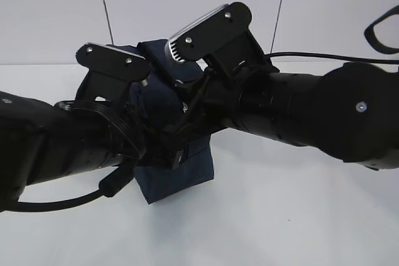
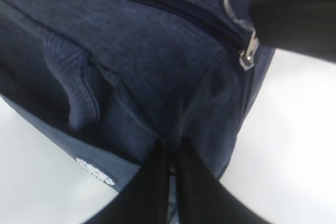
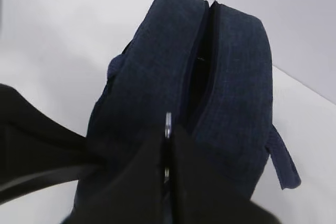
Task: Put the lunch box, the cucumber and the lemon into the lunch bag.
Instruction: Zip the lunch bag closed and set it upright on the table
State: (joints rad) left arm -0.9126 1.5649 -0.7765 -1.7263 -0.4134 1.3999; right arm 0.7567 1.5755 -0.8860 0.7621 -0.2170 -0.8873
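Exterior view: both arms meet over the bag (image 1: 181,182) standing on the white table (image 1: 299,216). Left wrist view: the left gripper (image 2: 170,156) is clenched on a pinch of bag fabric, below the zipper pull (image 2: 247,56). Right wrist view: the right gripper (image 3: 167,145) is clamped on the metal ring (image 3: 168,124) at the partly open zipper (image 3: 202,72).

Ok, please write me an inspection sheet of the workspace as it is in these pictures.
Surface: white table, bare where visible.
Job's things: lunch bag stands between the arms, zipper partly open, ring pull at its end. Lunch box, cucumber, lemon: nothing seen.
Clutter: nothing seen.
Grippers: left gripper shut, pinching bag fabric at the side. Right gripper shut at the zipper line, a metal piece between its fingers.
Cables: black cable under the left arm; another behind the right arm.
Surroundings: plain white wall with two thin dark vertical lines.
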